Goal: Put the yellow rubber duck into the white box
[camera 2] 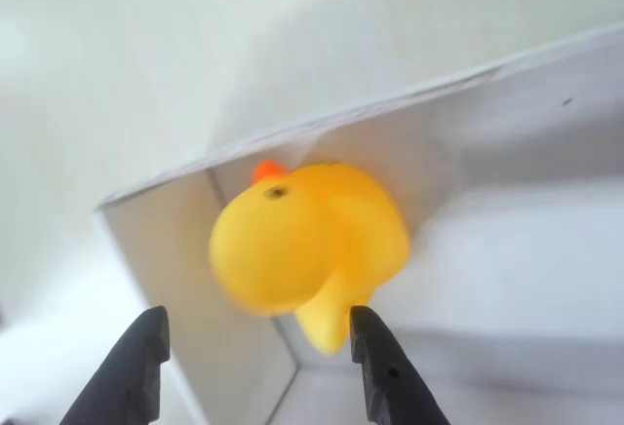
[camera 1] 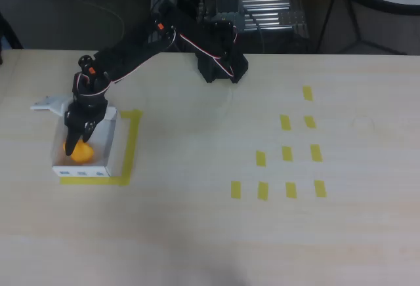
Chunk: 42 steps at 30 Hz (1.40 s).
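Note:
The yellow rubber duck (camera 1: 82, 151) lies inside the white box (camera 1: 111, 143) near the table's left side in the overhead view. My black gripper (camera 1: 77, 140) hangs over the box, its fingers reaching down to the duck. In the wrist view the duck (camera 2: 307, 250) is slightly blurred and rests against a corner of the box walls (camera 2: 507, 123), orange beak up. My gripper (camera 2: 256, 332) is partly open: the two dark fingertips (camera 2: 146, 347) stand moderately apart just below the duck. Whether the right one touches its tail is unclear.
A yellow tape outline (camera 1: 131, 145) runs around the box's right and front sides. Several short yellow tape rectangles (camera 1: 287, 153) mark the table's right half. The arm's base (camera 1: 222, 63) stands at the back edge. A small white bracket on my gripper juts out to the left.

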{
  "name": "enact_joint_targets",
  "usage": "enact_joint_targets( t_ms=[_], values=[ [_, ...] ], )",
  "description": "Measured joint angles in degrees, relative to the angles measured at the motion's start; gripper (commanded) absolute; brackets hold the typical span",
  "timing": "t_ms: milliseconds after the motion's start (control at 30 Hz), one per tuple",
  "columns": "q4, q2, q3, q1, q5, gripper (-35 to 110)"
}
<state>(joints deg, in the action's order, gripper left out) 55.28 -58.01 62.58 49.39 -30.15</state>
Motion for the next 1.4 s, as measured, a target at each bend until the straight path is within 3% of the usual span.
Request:
enact_joint_targets(
  t_ms=[100, 367, 467, 633, 767, 1000, 1400],
  values=[
    [3.3, -8.3, 2.1, -2.2, 1.4, 0],
    [9.1, -50.5, 8.3, -14.3, 20.6, 0],
    [4.8, -71.4, 25.0, -23.7, 25.4, 0],
    [-1.0, -104.5, 67.5, -40.4, 30.1, 0],
    [-1.2, -119.7, 94.5, -46.3, 33.7, 0],
    [4.1, -130.2, 110.1, -47.9, 37.4, 0],
    [4.6, -130.2, 111.4, -47.9, 37.4, 0]
  ],
)
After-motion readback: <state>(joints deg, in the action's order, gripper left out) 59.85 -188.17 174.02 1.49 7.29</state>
